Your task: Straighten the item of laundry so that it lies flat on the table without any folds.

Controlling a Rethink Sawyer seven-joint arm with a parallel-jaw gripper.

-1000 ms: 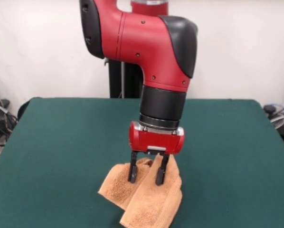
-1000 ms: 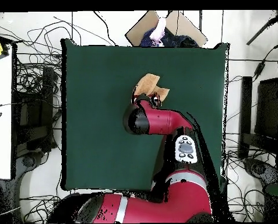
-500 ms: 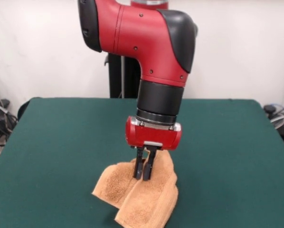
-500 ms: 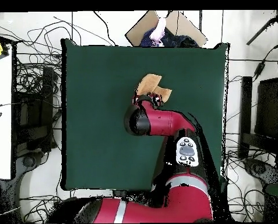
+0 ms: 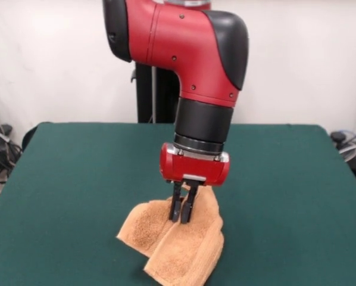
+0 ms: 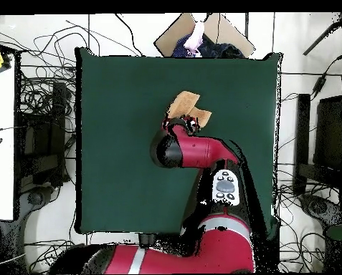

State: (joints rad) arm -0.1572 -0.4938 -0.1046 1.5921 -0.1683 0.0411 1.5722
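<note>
Although the gripper (image 5: 183, 218) has its fingers pinched narrowly on a fold of the orange-tan towel (image 5: 178, 241), the task looks barely begun: the towel sits bunched in overlapping layers at the lower centre of the front view, on the green table (image 5: 77, 179). Nothing else lies on the table; cables and a cardboard box (image 6: 202, 32) lie outside it.

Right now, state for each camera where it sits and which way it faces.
Front view: across the table, facing the robot; shows the red and black arm's lower links and the end effector pinching the folded orange-tan terry-cloth towel.
Overhead view: above, looking straight down; shows the whole arm reaching from the bottom edge.
Both share the towel, the end effector and the dark green felt-topped table.
</note>
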